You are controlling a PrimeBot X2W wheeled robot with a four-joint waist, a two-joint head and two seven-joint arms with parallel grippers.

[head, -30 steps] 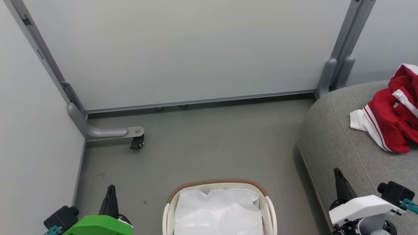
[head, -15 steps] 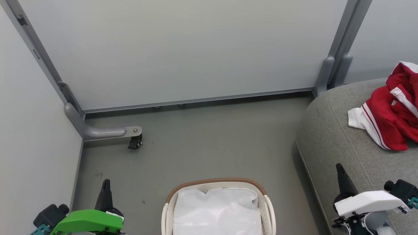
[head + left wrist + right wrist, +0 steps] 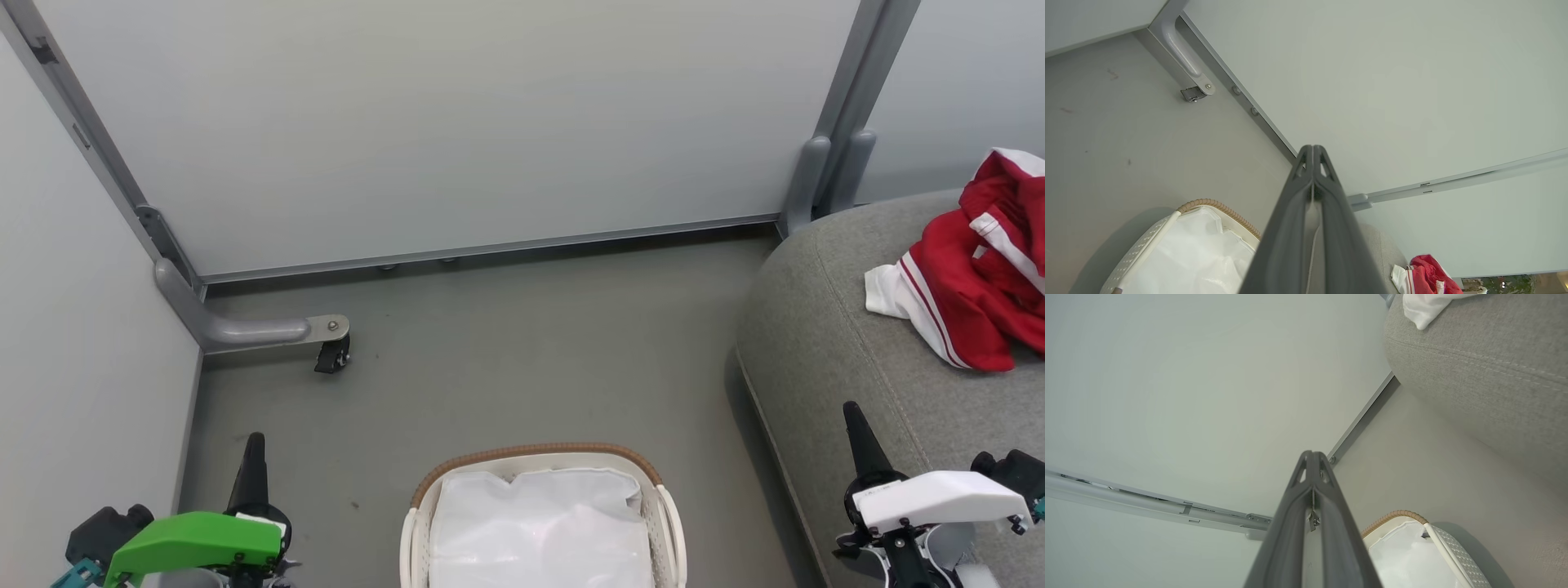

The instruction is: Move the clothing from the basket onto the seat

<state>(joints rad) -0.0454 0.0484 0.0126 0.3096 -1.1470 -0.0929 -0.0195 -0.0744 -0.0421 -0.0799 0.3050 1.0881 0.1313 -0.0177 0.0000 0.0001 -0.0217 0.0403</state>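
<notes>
Red garment (image 3: 976, 306) on sofa cushion (image 3: 824, 376) right of basket (image 3: 535, 451). Left end effector (image 3: 253, 449), right end effector (image 3: 854, 416) pressed together, empty. Risk: extra grab snags liner (image 3: 539, 531).

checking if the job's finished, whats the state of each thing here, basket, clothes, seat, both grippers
basket: upright on the floor, no red clothing inside in the part that shows
white liner: crumpled inside the basket
red clothing: lying in a crumpled heap on the seat
seat: bearing the clothing
left gripper: shut, holding nothing
right gripper: shut, holding nothing
</notes>
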